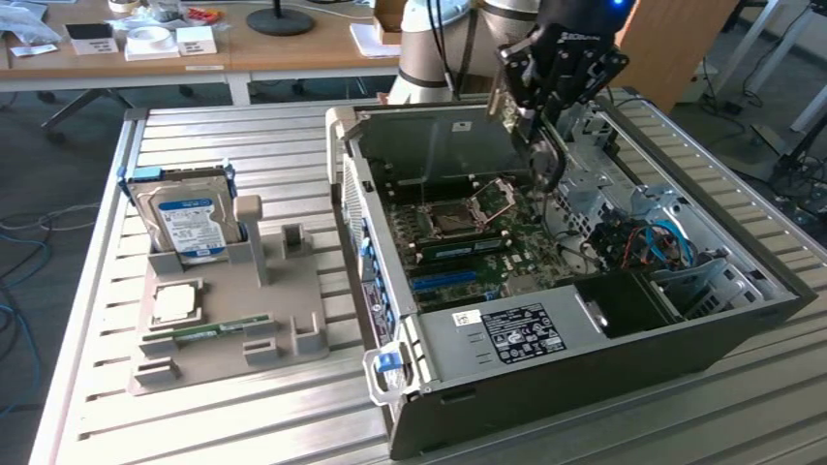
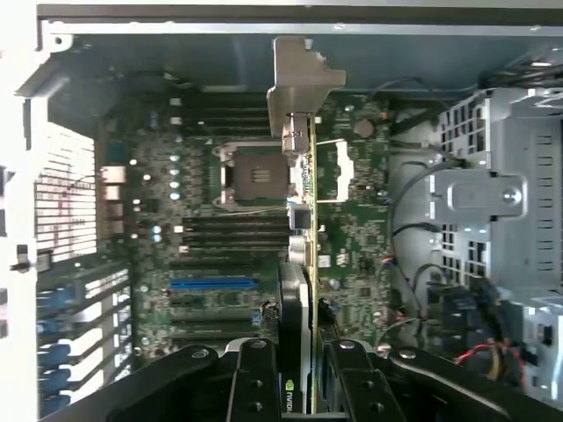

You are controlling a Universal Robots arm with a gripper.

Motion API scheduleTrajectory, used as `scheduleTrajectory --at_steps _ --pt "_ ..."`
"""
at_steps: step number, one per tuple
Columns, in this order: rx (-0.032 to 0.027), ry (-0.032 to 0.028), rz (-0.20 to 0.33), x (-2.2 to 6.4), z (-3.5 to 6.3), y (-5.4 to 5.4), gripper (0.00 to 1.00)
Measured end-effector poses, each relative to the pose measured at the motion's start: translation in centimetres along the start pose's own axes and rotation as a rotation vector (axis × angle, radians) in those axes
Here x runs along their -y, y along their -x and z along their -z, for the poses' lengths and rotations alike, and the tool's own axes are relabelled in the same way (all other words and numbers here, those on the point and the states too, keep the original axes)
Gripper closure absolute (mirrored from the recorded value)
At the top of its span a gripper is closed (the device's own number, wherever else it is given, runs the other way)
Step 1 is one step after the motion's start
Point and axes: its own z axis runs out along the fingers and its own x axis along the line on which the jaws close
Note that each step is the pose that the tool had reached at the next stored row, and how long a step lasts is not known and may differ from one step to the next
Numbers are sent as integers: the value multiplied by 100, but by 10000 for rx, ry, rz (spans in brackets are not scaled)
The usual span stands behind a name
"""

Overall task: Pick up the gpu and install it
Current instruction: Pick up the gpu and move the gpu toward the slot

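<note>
While edge-on in the tool [image 2: 304,374], thin gpu [image 2: 300,294] (grey metal bracket [image 2: 296,83]).

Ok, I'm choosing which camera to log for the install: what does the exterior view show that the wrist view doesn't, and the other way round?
Exterior view: the stand beside the case, the hard drive upright in it, and a desk behind. Wrist view: the metal bracket at the card's far end and a logo on its cooler edge. Both: the fingers shut on the gpu, held over the CPU socket inside the open case.
</note>
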Motion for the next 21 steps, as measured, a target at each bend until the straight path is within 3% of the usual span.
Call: scheduleTrajectory --at_steps 8,21 --pt "-1 13 0 -12 -7 304 73" --pt "-1 25 0 -27 -18 693 73"
